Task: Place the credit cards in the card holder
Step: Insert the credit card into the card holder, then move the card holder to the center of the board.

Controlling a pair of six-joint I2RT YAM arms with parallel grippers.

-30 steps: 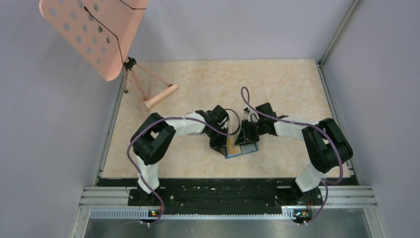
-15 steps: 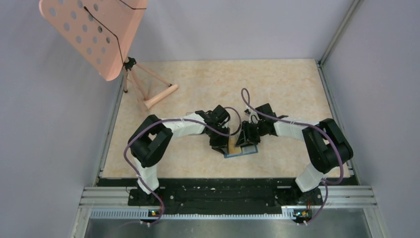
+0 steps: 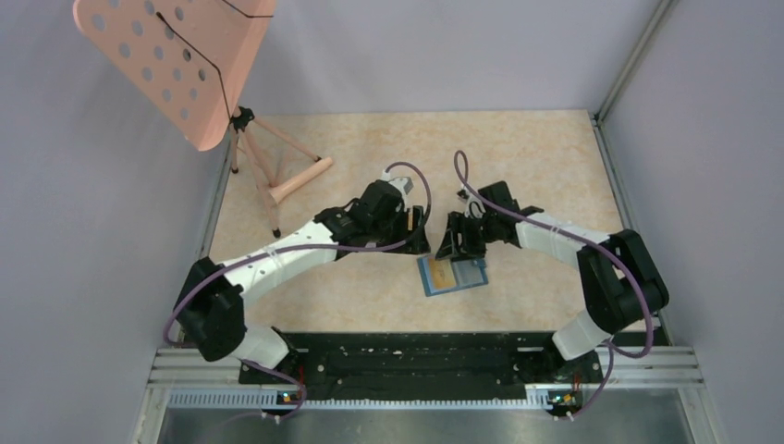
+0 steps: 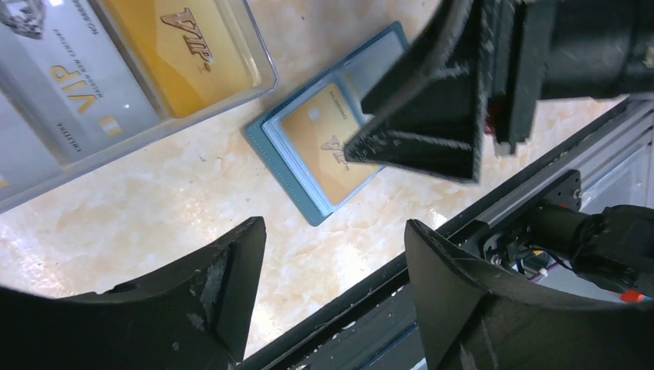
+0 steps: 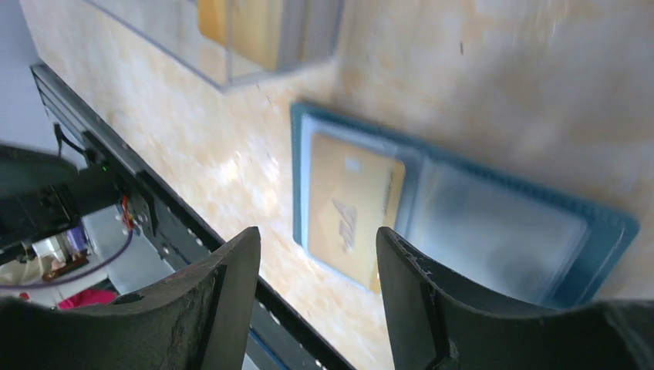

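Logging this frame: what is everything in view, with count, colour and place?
card holder: 1, teal, lying open on the table
orange card: 1, in one pocket of the holder; the other pocket looks empty
clear box: 1, transparent, on the table beside the holder
gold card: 1, inside the box
grey card: at least 1, inside the box next to the gold one
music stand: 1, pink, far left corner
table: 1, beige marble
left gripper: open, empty, above the table
right gripper: open, empty, above the holder
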